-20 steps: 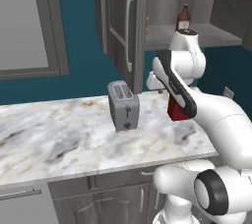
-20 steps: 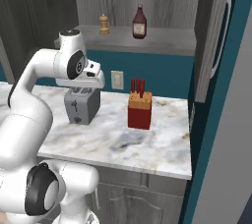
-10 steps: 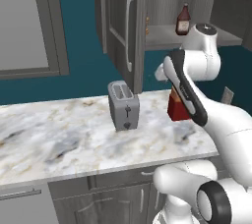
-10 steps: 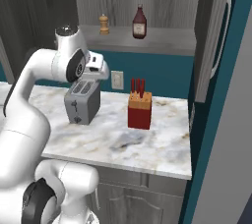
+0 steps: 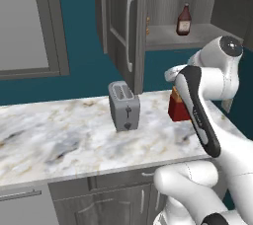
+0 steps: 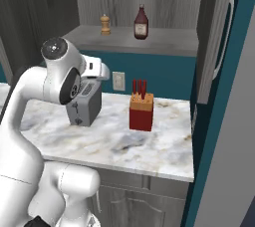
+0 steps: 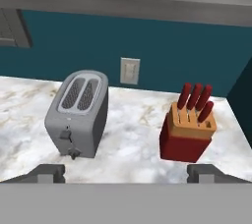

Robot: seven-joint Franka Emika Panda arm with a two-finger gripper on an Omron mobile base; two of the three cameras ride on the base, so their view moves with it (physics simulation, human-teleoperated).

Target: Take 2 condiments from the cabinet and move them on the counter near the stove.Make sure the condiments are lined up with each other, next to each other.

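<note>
Hovering empty with jaws spread wide, the gripper (image 7: 126, 173) looks over the counter (image 7: 133, 139), while the bottle (image 6: 141, 22) and shaker (image 6: 104, 24) wait at twelve o'clock in the cabinet (image 6: 149, 42), where a clumsy reach could topple either.

counter (image 6: 164, 157): toaster (image 6: 83, 104), knife block (image 6: 141, 112) | cabinet shelf (image 6: 164, 39): bottle (image 6: 141, 23), shaker (image 6: 105, 24)

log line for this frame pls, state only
pincer: open, empty, above counter | bottle and shaker: on cabinet shelf | toaster, knife block: on counter
</note>
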